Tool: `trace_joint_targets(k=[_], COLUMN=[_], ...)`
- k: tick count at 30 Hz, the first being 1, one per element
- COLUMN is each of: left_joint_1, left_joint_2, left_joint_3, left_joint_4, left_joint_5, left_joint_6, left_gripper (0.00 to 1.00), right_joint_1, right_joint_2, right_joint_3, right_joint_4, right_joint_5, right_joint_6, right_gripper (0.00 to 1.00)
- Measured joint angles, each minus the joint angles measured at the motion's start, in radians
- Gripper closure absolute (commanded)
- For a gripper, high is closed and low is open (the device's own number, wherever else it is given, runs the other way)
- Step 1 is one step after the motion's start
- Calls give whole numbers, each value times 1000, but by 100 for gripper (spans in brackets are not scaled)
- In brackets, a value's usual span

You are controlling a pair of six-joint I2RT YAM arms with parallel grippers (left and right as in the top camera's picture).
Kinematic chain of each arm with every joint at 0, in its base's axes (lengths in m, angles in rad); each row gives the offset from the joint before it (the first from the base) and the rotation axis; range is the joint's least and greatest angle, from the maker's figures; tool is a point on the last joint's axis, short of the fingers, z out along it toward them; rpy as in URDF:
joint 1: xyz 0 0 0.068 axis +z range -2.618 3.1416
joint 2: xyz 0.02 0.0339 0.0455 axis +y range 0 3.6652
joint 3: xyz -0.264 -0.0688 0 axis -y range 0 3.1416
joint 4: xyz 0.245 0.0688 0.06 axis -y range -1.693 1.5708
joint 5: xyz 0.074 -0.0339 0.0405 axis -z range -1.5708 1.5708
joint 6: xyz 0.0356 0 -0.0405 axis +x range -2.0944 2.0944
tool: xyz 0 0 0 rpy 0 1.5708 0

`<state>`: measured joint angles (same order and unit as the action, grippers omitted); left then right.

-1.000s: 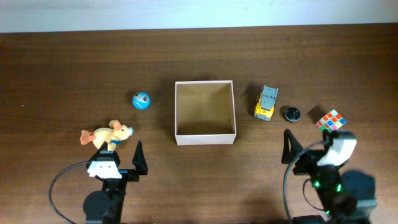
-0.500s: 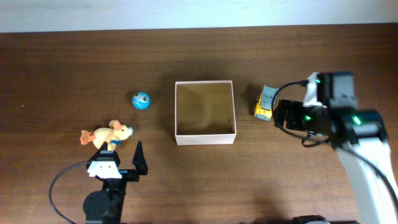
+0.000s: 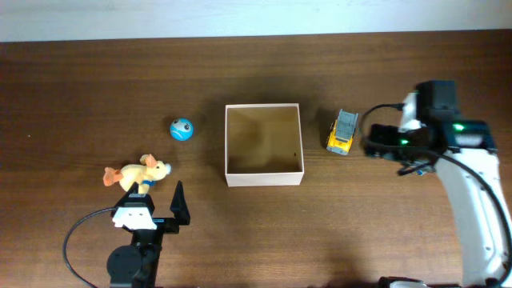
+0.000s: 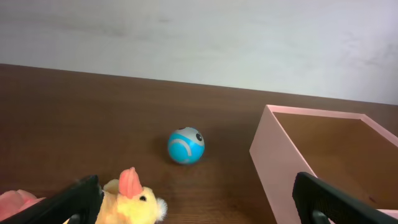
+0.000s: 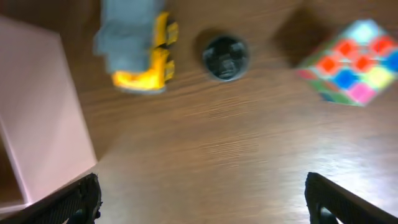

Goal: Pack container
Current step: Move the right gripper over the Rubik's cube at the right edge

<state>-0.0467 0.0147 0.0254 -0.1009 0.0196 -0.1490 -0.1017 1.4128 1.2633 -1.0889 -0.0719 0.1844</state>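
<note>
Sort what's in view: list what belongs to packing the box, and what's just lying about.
Belongs to the job:
- box, open and with nothing in it
- probably the things to pack: blue ball, plush toy, yellow truck, black disc, colour cube

Just lying about:
- black cable, rig wiring rather than cargo

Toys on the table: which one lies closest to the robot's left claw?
The yellow plush dog, right at the open left gripper. The blue ball sits farther off; the truck, black disc and colour cube lie beyond the box.
</note>
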Motion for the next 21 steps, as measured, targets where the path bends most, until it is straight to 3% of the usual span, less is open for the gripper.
trace_joint_targets(k=[6,12,21], left_joint_1=[0,0,0], left_joint_2=[0,0,0], left_joint_3=[0,0,0], left_joint_4=[0,0,0], left_joint_5=[0,0,0], left_joint_6=[0,0,0], left_gripper=[1,1,1], right_joint_1=[-167,-206,-272], right_joint_2=[-18,-18,-17], right_joint_3=[0,1,1], right_joint_4=[7,24,65], right_joint_5=[-29,-62,86], right_joint_6=[0,5,277], right_gripper=[1,1,1])
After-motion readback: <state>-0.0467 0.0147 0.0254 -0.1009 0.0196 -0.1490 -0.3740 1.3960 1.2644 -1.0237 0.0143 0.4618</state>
